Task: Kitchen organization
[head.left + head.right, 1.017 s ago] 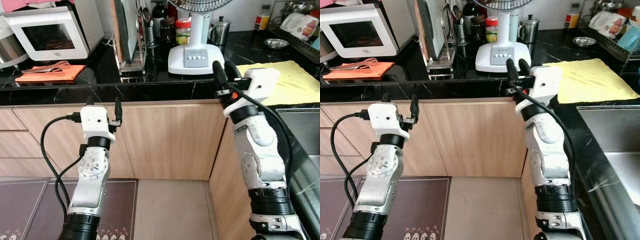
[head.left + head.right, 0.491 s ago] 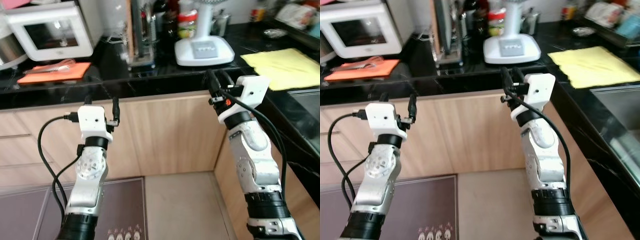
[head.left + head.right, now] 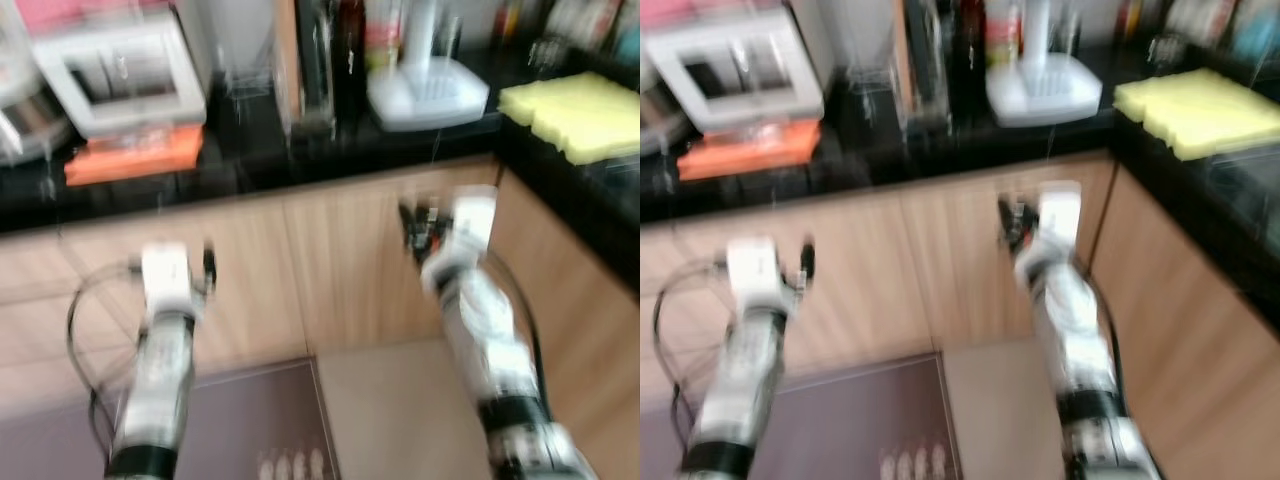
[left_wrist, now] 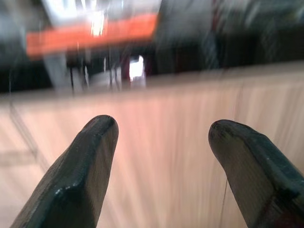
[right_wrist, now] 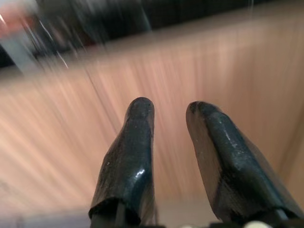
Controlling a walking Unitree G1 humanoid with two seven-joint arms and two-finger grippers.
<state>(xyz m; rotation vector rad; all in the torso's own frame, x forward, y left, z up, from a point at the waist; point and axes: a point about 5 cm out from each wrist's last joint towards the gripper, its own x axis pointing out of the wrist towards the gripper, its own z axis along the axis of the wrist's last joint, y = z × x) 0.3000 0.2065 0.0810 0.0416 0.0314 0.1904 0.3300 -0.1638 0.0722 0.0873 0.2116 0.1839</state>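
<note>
— grippers first: what are yours doing?

— both grippers are empty. my left gripper [image 4: 161, 130] has its fingers spread wide, pointed at the wooden cabinet front [image 3: 340, 250]. my right gripper [image 5: 171, 114] has its fingers set narrow, a slim gap between them, nothing held, also facing that wood. both arms are raised in front of the cabinets, in the lower half of the head frames, left arm at lower left, right arm right of centre.

— and what would you organise?

— no single thing is named, and the head views are badly smeared. on the black counter [image 3: 250, 160] across the upper part of the frame i see an orange cloth [image 3: 135, 158] at upper left beneath a white oven [image 3: 125, 70], a white fan base [image 3: 428, 90] at upper centre, and a yellow cloth [image 3: 575, 115] at upper right.

— how would they handle?

— my guess: the cloths are light, soft and limp, so i'd pinch an edge or a bunched fold, not the flat middle. the fan looks stiff, top-heavy and smooth; i'd take it by the post above the base, carefully.

— do the views differ?

— the head views give the whole counter layout. the wrist views give finger spacing; the left one also catches the orange cloth [image 4: 95, 33] in its upper left.
</note>
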